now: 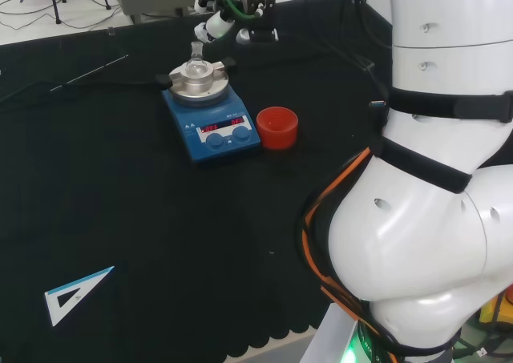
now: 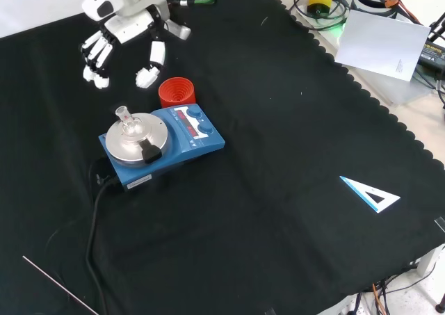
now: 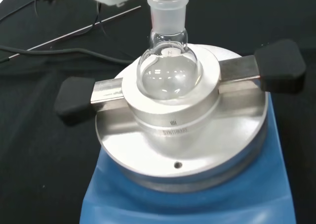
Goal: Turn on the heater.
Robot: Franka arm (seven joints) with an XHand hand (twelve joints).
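Lab – blue hotplate heater (image 2: 182, 145), glass flask (image 3: 168, 68), cables, black-clothed bench (image 2: 278, 190).

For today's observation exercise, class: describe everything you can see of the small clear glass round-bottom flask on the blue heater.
The small clear glass round-bottom flask has a bulbous body and a short straight neck with a frosted-looking open mouth, no stopper. It stands upright, seated in the round well of a silver metal block with two black-tipped handles, which rests on the round plate of the blue heater. Whether it holds any liquid cannot be told. The black and white hand hovers beyond it in the front view, fingers relaxed, not touching it.
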